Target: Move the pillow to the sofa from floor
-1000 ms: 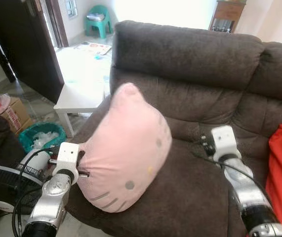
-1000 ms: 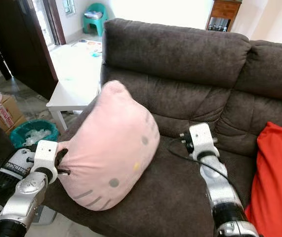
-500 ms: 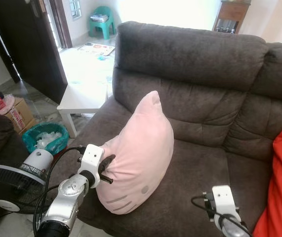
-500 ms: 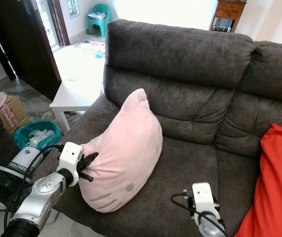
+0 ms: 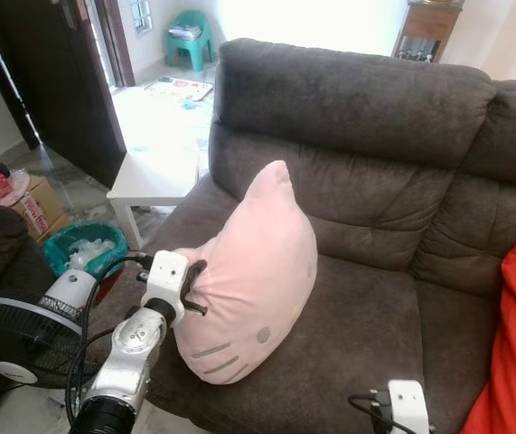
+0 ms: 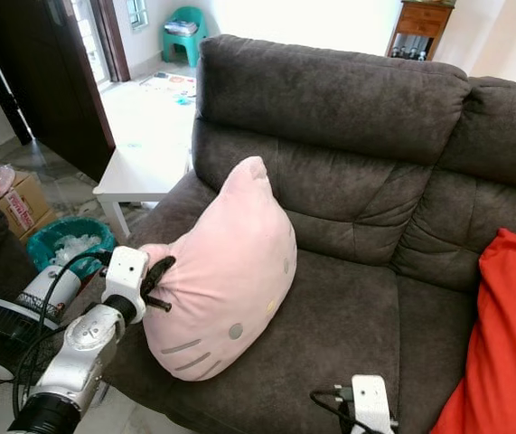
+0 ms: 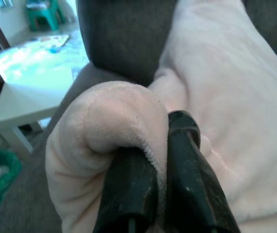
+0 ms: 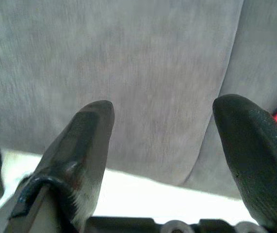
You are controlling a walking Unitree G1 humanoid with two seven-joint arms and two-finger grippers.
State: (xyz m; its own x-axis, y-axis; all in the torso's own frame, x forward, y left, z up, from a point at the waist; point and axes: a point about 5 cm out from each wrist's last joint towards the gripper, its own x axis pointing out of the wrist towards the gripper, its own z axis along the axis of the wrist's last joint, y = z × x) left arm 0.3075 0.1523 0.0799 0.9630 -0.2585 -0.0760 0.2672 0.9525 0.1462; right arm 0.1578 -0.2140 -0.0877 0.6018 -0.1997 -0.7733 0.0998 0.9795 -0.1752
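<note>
- Left eye view: pink pillow, cat-face pattern with whisker marks, is standing on its edge on the left seat of the brown sofa, its pointed ear up and its back leaning toward the backrest. The left claw is pinching the pillow's left edge at the sofa's front corner. A white fan, a teal bin, a cardboard box with red print too small to read, and a small white counter are sitting on the floor to the left. A red cushion is lying at the sofa's right end.
- Right eye view: the same scene; the right arm's white wrist housing is showing low in front of the seat.
- Left wrist view: the two black fingers are pressing together on a rolled fold of pink fabric.
- Right wrist view: the right claw is hanging spread wide, holding nothing, with grey-brown sofa upholstery beyond it.
</note>
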